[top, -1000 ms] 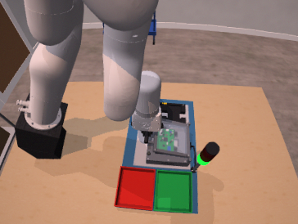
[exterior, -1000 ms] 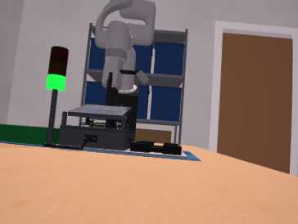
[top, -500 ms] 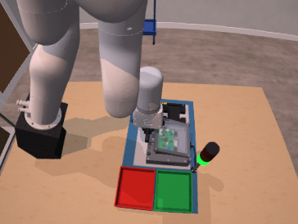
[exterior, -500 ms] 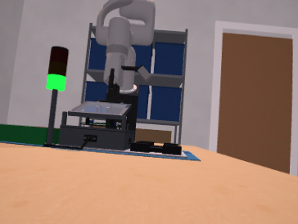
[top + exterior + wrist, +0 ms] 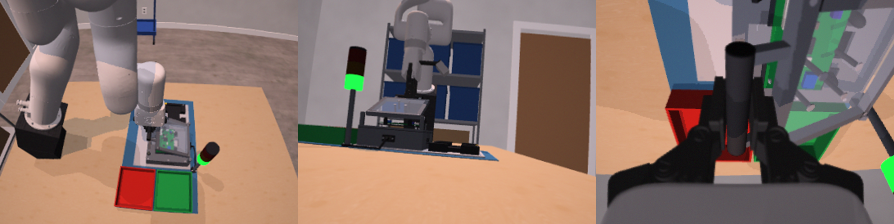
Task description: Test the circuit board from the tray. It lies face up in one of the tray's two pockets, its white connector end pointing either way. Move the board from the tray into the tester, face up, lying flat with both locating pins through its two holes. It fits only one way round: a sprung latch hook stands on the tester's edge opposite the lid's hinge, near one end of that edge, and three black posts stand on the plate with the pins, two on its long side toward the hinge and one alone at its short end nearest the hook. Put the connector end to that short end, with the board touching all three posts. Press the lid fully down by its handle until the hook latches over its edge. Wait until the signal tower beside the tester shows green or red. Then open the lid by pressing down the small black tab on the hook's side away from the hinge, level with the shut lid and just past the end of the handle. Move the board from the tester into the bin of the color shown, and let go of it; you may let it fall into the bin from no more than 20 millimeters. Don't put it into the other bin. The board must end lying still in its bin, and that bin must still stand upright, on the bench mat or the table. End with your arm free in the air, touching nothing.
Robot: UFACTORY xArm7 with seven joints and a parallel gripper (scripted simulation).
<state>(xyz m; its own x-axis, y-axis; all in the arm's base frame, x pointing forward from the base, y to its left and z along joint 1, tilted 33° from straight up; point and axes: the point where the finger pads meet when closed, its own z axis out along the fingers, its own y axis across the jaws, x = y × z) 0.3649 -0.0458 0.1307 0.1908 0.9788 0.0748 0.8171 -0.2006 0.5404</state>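
Arm bent over, gripper [image 5: 737, 131] clamped on lid handle [image 5: 738, 90].

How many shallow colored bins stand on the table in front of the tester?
2. The red square bin stands on the arm-base side, and the green square bin touches it on the side of the green-lit signal tower. None seems hidden.

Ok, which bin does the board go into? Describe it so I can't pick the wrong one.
Find the blue mat in the middle of the wooden table. Two shallow bins sit side by side at its near end, in front of the tester. Take the green bin, nearer the signal tower, whose green light it matches; its neighbour is the red bin.
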